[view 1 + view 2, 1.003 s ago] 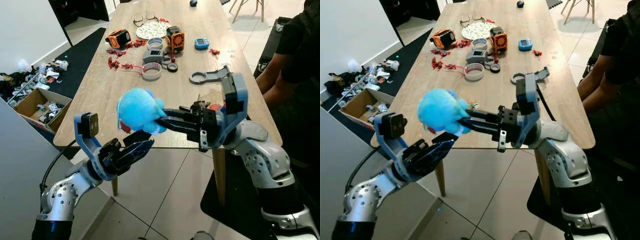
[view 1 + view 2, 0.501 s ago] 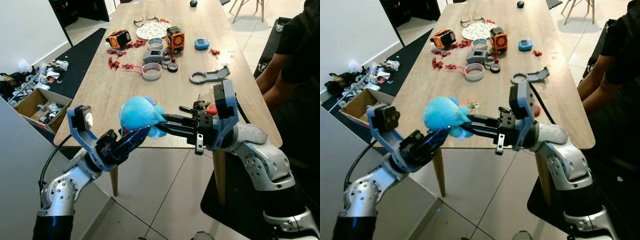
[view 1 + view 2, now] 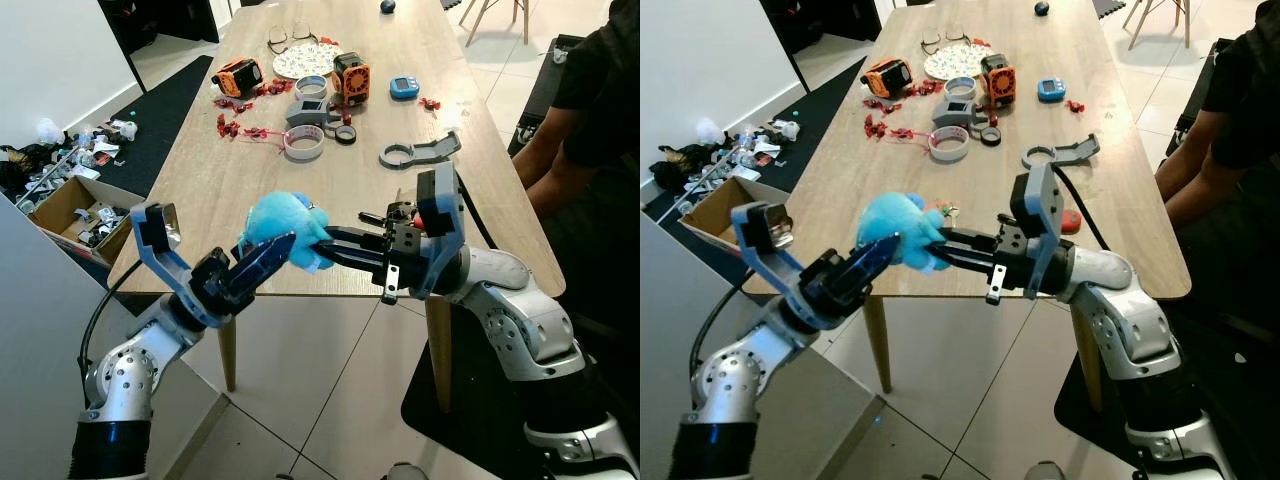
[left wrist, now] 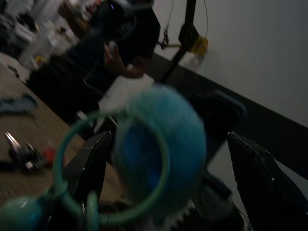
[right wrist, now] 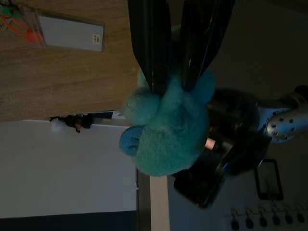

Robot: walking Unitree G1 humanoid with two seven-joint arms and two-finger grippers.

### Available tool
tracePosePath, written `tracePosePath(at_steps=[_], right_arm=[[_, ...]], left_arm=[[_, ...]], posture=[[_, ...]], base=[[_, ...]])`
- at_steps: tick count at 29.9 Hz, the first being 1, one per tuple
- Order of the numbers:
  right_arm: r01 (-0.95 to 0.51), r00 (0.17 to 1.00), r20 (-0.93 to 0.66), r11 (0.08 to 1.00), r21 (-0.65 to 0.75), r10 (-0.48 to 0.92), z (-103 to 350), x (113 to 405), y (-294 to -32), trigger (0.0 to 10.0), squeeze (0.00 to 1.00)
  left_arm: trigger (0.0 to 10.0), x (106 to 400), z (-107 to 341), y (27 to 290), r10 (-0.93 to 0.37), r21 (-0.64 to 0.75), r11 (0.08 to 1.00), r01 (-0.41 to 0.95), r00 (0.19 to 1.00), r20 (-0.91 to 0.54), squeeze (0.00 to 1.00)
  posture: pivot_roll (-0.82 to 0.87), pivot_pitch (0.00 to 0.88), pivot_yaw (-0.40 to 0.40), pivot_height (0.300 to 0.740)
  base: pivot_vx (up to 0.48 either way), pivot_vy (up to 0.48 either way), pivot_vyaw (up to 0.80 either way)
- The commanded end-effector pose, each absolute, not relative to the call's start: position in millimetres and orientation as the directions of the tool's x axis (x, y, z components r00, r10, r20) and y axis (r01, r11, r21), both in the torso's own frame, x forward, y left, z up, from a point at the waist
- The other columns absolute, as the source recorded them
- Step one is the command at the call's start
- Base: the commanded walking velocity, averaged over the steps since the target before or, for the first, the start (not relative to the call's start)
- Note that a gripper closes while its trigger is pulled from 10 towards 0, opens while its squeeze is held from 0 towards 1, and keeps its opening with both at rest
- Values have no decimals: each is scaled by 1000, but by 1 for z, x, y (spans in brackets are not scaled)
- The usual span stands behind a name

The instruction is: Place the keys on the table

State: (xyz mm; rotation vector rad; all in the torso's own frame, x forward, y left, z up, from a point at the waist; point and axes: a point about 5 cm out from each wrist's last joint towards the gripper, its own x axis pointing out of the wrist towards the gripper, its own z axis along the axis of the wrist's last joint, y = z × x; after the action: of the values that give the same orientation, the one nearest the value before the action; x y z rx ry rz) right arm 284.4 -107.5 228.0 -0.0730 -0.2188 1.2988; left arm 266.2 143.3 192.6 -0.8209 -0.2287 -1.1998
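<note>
The keys hang on a fluffy blue plush ball with a green ring, held just above the near edge of the wooden table. My right gripper reaches in from the right and is shut on the plush. My left gripper comes up from the lower left, open, its fingers spread to either side of the plush. A bit of metal key shows behind the plush.
The far half of the table holds tape rolls, orange devices, red clips, a grey bracket and a blue timer. A person sits at the right. A cardboard box lies on the floor at left.
My left gripper has risen from below the plush until its fingers flank it. The right gripper still holds the plush and has drifted slightly toward the table.
</note>
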Motion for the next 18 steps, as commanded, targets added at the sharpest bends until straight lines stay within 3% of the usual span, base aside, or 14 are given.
tracePosePath(at_steps=[1, 18], right_arm=[[-951, 245, 94, 258, -171, 965, 224, 285, -103, 0, 0], [-952, 255, 52, 260, -164, 966, 216, 285, -101, 0, 0]], left_arm=[[10000, 270, 190, 148, -701, -465, 163, 870, 433, 566, 0], [10000, 279, 194, 147, -647, -488, 203, 849, 491, 583, 0]], posture=[[-97, 133, 125, 740], [-98, 136, 124, 740]], base=[[0, 0, 0], [0, 0, 0]])
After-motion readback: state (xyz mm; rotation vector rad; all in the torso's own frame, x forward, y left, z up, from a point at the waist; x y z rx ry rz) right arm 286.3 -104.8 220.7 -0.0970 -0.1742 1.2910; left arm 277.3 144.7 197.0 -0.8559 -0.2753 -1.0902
